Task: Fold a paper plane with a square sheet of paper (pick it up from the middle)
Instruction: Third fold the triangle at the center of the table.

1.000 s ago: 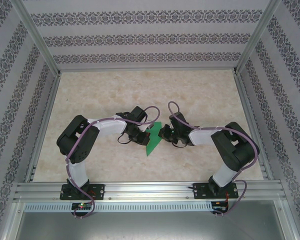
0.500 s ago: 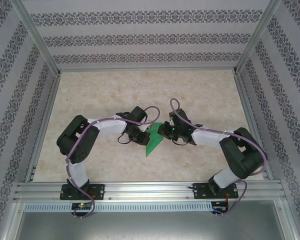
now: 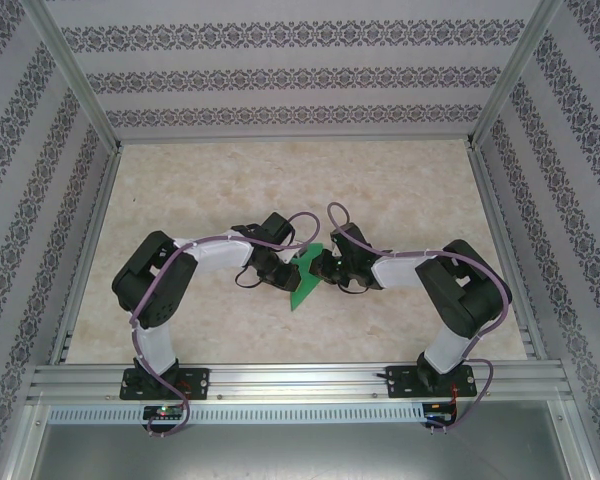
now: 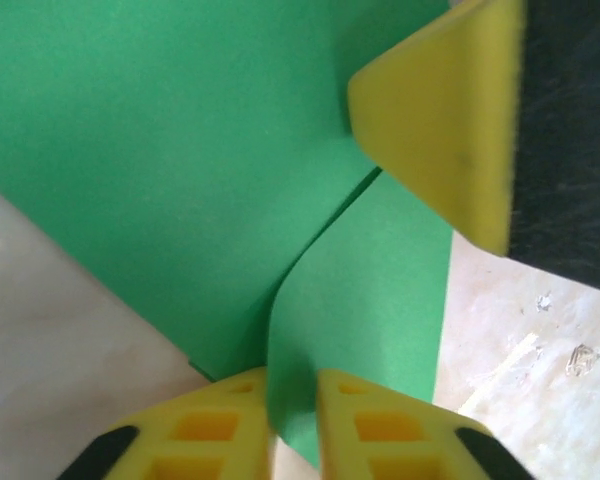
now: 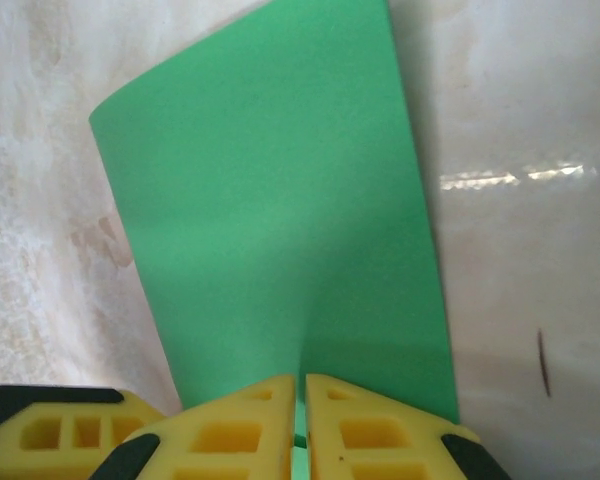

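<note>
Marbled beige bench (image 3: pixel 400 190) boxed in by patterned walls (image 3: pixel 280 75), and the half-folded green sheet of paper (image 3: pixel 305 275) lies around mid-bench between both arms, right fingers (image 5: pixel 250 410) pinched together on its edge, left fingers (image 4: pixel 400 405) a crack apart astride a raised flap.
</note>
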Motion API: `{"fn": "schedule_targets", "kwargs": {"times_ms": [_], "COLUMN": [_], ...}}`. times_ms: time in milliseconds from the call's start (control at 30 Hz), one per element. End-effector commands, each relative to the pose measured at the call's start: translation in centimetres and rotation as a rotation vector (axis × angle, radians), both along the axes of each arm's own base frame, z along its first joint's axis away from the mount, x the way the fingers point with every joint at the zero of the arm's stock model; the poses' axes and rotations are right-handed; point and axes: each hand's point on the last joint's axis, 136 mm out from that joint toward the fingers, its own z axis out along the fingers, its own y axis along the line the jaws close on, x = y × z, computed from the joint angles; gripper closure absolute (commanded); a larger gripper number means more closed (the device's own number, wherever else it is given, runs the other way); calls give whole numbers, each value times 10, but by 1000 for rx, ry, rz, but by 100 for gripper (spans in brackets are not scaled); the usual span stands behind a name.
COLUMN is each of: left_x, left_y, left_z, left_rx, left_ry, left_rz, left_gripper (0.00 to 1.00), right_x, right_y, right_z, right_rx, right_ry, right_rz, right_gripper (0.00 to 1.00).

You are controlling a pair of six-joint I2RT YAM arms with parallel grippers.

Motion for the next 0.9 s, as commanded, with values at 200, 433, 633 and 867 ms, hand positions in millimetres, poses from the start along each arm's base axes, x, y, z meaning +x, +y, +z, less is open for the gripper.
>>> {"fn": "schedule_targets", "kwargs": {"times_ms": [200, 433, 633, 867], "left_x": [14, -5, -5, -2], "left_y": [34, -22, -26, 7], "left_z": [56, 74, 28, -29], "left_rx": [46, -250, -183, 30], "left_ry": [-120, 52, 136, 116], "left_rz": [183, 111, 137, 218], "left_gripper": [67, 89, 95, 100], "right_x": [-17, -15, -16, -13], "right_y": [-14, -12, -11, -3], "right_z": [-26, -25, -24, -12], "right_rx": [-106, -107, -101, -48], "right_ry": [64, 60, 59, 34], "right_rz": [21, 26, 23, 32], "right_gripper": [88, 87, 87, 86]}}
